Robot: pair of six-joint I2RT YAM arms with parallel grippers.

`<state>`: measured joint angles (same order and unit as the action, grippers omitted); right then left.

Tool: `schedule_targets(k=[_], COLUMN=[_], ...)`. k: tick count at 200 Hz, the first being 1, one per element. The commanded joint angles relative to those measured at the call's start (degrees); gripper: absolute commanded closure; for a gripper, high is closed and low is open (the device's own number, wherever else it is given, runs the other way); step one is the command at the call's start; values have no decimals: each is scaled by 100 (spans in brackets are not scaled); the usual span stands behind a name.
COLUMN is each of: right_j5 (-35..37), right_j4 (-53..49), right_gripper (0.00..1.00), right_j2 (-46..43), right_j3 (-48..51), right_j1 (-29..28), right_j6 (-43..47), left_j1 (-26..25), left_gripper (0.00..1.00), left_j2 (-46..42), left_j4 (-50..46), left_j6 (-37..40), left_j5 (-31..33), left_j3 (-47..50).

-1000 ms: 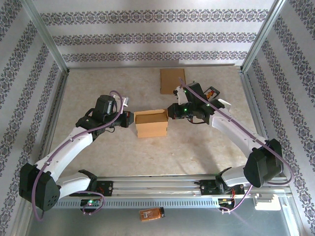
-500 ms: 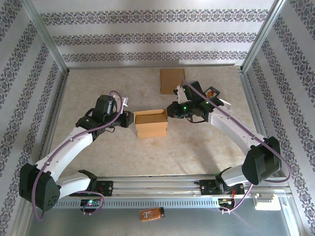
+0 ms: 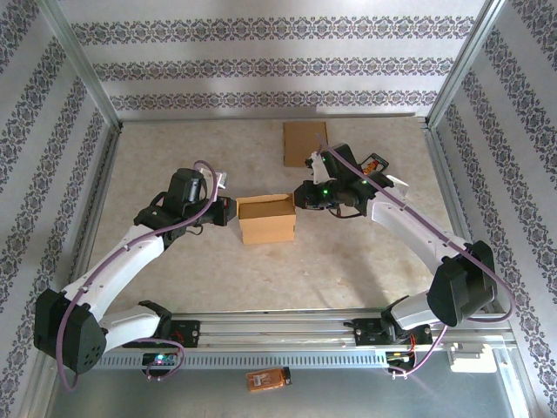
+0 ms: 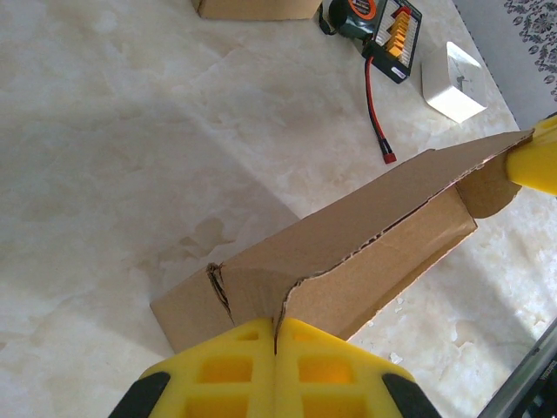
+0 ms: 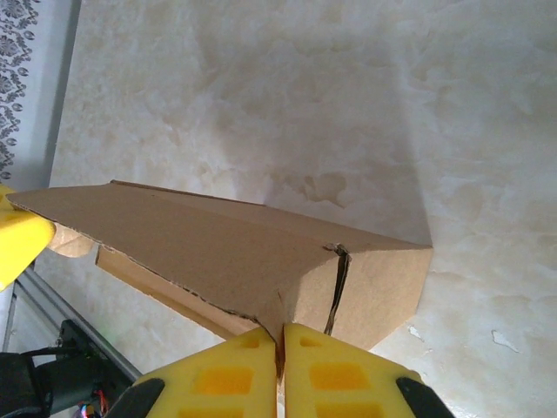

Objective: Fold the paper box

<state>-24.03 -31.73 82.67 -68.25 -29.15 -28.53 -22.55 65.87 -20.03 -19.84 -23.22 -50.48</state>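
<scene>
Your paper box stands in the middle of the frame, its top not closed yet. Your left gripper and right gripper each pinch one end tight.

box mid-table, a gripper at each end

paper box sits at ctr of table, betw. the 2 grippers. left gripper is at box's left end and right gripper at its right end, each touching an end-wall top edge. cardboard sheet lies flat behind box, nr back wall. charger w/ cable lies on table just beside the sheet. rail runs along near edge; small device lies in front of rail.
</scene>
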Motion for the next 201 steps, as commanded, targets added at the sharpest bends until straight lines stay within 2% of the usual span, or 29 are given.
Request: schedule_targets(k=[1, 53, 134, 201], right_j5=[244, 322, 351, 316], right_j4=[-259, -115, -137, -132], right_gripper=[90, 90, 90, 90], right_j2=[43, 98, 64, 64], right_j3=[206, 400, 314, 321], right_j1=[-121, -335, -351, -354], right_j6=[72, 158, 199, 187], left_j1=[-71, -66, -67, -68], left_gripper=[100, 100, 100, 100], left_j2=[-91, -17, 27, 161], left_j4=[350, 450, 349, -32], left_j6=[-94, -266, -498, -317], left_j5=[-17, -95, -67, 141], left_j3=[4, -5, -74, -101])
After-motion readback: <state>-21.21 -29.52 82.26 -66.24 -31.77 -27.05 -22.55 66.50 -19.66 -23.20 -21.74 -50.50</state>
